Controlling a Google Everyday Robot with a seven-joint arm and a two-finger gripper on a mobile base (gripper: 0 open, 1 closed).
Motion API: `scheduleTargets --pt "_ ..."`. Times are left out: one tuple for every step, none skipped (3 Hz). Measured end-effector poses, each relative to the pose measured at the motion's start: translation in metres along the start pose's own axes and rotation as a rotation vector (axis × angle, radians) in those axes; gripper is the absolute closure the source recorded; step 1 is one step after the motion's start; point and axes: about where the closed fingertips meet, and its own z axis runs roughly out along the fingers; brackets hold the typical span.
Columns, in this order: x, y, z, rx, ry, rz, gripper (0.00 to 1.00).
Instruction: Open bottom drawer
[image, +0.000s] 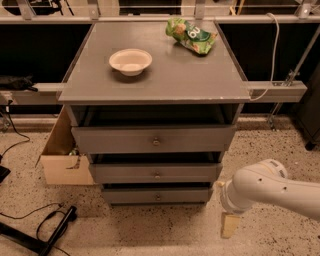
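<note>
The grey cabinet has three drawer fronts stacked below its top (165, 85). The bottom drawer (130, 195) is the lowest and narrowest front, with a small round metal knob (158, 197) at its centre. A dark gap shows above it, and it looks slightly pulled out. My gripper (229, 225) hangs from the white arm (270, 190) at the lower right, just above the speckled floor. It is right of the bottom drawer's corner and apart from the front and the knob.
On the cabinet top sit a white bowl (130, 61) and a green snack bag (191, 35). An open cardboard box (62, 159) stands against the cabinet's left side. Black cables and a stand (50, 234) lie on the floor at the lower left. A metal rail (280, 91) juts out at the right.
</note>
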Motion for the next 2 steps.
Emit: scheduleTargets --pt "0.0099 -0.023 0.1032 -0.02 -0.039 -0.005 0.0" --pt "0.0099 -0.0211 0.1069 -0.026 -0.042 -0.003 0.0"
